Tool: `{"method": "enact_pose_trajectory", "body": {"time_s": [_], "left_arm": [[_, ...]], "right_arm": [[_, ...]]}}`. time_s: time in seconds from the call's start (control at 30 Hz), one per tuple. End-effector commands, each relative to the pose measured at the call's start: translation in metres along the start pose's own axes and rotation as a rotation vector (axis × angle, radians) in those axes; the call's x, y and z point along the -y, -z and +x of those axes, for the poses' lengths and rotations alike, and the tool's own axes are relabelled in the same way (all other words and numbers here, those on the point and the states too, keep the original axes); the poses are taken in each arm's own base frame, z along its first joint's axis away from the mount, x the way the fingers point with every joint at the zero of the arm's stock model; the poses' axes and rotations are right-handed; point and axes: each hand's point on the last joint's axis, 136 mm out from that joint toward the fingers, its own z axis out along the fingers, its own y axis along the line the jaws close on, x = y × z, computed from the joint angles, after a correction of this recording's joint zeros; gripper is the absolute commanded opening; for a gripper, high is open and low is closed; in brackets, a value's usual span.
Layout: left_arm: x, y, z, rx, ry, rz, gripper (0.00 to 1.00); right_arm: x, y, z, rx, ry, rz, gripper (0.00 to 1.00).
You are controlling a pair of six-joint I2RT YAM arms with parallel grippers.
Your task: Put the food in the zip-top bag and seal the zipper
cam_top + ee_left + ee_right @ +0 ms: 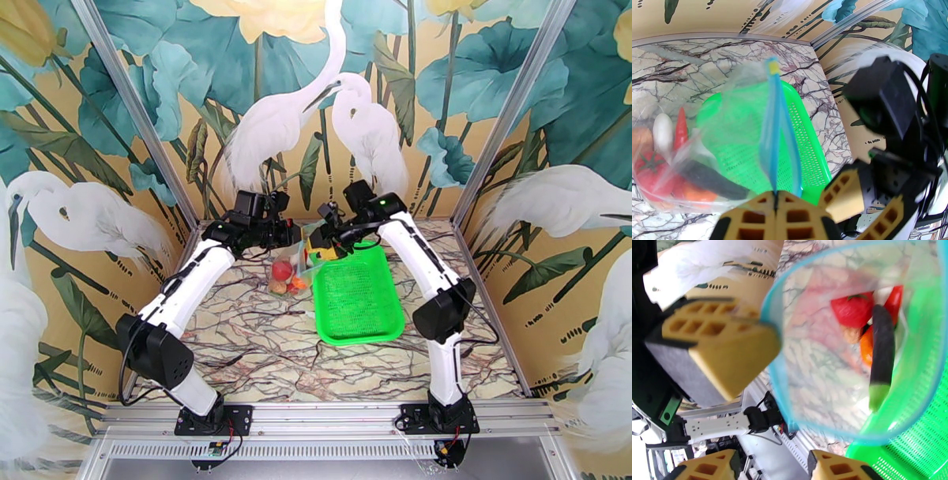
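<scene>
Top view: both arms reach to the far middle of the marble table (237, 347), where the left claw (296, 234) and right claw (320, 237) meet over a clear bag (294, 256) just beside the far left corner of a green basket (355, 304). Left wrist view: the left claw's two fingers are pressed together, pinching the blue zipper (775, 130) at one end of the bag's mouth; the strip rises away from the fingers and its two layers meet further up. The food sits in the bag's sagging end: a tomato (649, 173), a white radish (663, 132), a red chili (681, 126) and a dark eggplant (711, 180). Right wrist view: the zipper forms an open loop, so the mouth is unsealed, and an orange (866, 346) lies against the eggplant inside. The right claw's fingers (837, 469) are spread apart below the loop, gripping nothing that can be seen.
</scene>
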Motion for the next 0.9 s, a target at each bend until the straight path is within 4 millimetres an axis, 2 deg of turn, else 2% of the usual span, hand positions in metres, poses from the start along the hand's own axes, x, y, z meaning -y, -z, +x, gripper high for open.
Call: {"method": "enact_pose_trajectory", "body": {"time_s": [0.0, 0.07, 0.13, 0.17, 0.27, 0.47, 0.53, 0.87], "left_arm": [[0.003, 0.018, -0.002, 0.017, -0.030, -0.023, 0.00], [0.002, 0.019, 0.000, 0.009, -0.028, -0.024, 0.00], [0.001, 0.019, 0.001, -0.001, -0.025, -0.022, 0.00], [0.002, 0.019, 0.002, -0.005, -0.025, -0.021, 0.00], [0.004, 0.018, 0.003, -0.020, -0.028, -0.009, 0.00], [0.004, 0.017, 0.007, -0.040, -0.025, -0.002, 0.00], [0.004, 0.017, 0.008, -0.046, -0.024, 0.000, 0.00], [0.003, 0.011, 0.012, -0.073, -0.018, 0.013, 0.00]], "right_arm": [[-0.010, 0.054, -0.016, 0.216, 0.103, 0.144, 0.50], [-0.001, 0.075, -0.019, 0.297, 0.139, 0.258, 0.48], [0.010, 0.083, -0.022, 0.328, 0.131, 0.313, 0.49], [0.017, 0.083, -0.024, 0.332, 0.112, 0.328, 0.52], [0.026, 0.076, -0.037, 0.353, 0.054, 0.311, 0.57], [0.035, 0.058, -0.074, 0.459, -0.064, 0.233, 0.56], [0.041, 0.052, -0.082, 0.477, -0.087, 0.245, 0.56], [0.045, 0.023, -0.107, 0.521, -0.121, 0.202, 0.56]]}}
